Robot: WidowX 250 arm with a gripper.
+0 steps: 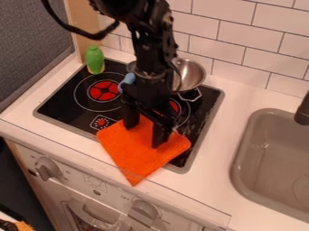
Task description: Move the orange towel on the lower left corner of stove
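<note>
The orange towel (136,155) lies over the front edge of the black stove (63,101), with one corner reaching onto the white counter. Above it hangs the black gripper (143,134), pointing down, its two fingers spread apart at the towel's upper part. The fingertips are on or just over the cloth; contact cannot be told. The stove's lower left corner is uncovered, left of the towel.
A green bottle-like object (95,59) stands at the stove's back left. Behind the arm are a metal bowl (189,74) and a blue item (127,82). A grey sink (274,160) with a black faucet (303,113) lies right; knobs line the front below.
</note>
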